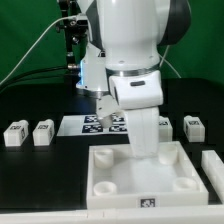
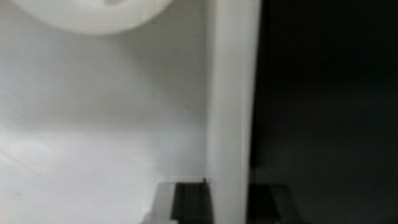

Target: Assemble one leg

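The large white square board with round corner sockets lies at the front of the table. My gripper straddles the board's raised rim wall. One dark finger is inside the wall, the other outside, both against it. In the exterior view the arm's hand comes down on the board's far rim and hides the fingers. Small white legs with marker tags lie loose: two to the exterior view's left and two to its right. A round socket shows in the wrist view.
The marker board lies flat behind the board, partly under the arm. A white piece sits at the exterior view's right edge. A camera stand with cables stands at the back left.
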`<state>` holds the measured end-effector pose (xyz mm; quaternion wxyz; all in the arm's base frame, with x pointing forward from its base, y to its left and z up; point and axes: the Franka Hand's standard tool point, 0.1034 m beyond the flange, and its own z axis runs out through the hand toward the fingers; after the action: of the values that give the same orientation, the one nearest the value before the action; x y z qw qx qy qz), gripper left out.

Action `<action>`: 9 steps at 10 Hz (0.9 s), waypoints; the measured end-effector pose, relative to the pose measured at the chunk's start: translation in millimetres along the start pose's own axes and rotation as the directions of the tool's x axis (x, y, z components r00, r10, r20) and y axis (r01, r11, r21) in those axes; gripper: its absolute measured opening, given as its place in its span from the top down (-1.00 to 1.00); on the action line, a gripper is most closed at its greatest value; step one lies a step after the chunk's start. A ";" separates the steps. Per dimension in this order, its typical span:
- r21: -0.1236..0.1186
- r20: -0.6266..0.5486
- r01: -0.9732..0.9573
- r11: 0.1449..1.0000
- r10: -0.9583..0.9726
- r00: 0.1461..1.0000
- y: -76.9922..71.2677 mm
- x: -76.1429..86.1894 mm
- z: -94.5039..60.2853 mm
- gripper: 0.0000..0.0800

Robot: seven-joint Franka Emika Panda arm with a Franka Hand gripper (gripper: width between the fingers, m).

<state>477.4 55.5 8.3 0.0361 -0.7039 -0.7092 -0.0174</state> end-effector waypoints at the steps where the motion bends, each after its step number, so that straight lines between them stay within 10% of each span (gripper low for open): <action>1: -0.004 -0.004 -0.009 1.000 0.009 1.000 3.4 4.2 0.0 0.83; 9: -0.033 -0.025 -0.018 0.999 0.017 1.000 19.2 25.3 1.0 0.84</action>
<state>496.4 81.0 8.7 0.0330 -0.7103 -0.7021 -0.0375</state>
